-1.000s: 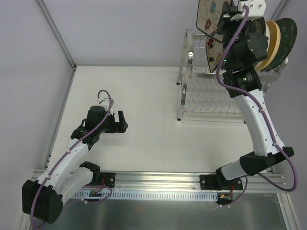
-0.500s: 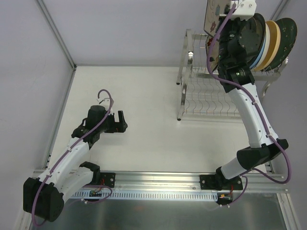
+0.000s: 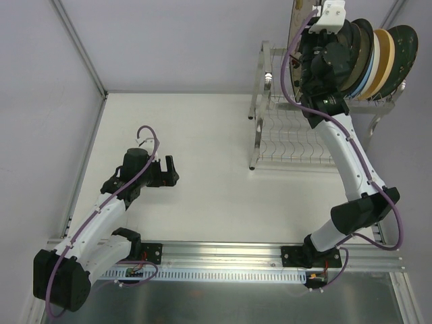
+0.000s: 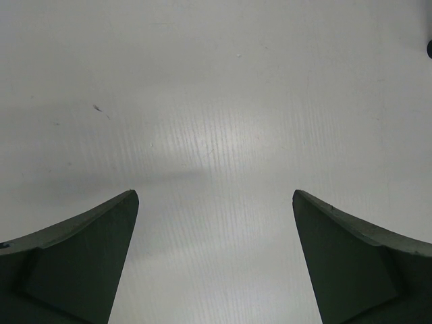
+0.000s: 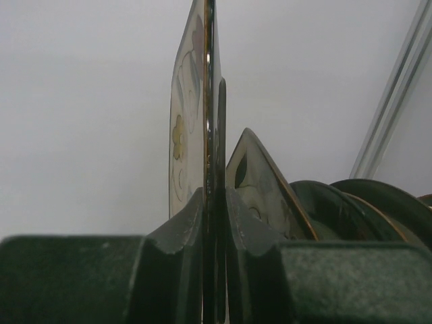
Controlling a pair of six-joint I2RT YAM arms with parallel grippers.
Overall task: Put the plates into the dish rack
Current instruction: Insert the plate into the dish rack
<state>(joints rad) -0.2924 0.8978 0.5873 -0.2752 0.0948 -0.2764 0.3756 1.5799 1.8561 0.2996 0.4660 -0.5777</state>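
Right end effector high above dish rack, clamping floral plate; left end effector spread, low.

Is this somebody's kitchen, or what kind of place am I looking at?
Probably a robot test bench, not a kitchen: two arms bolted to a rail at the edge of a plain white table, blank walls, and a dish rack holding plates.

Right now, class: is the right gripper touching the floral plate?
Touching. The right wrist view shows the right gripper clamped on the floral plate, with no gap.
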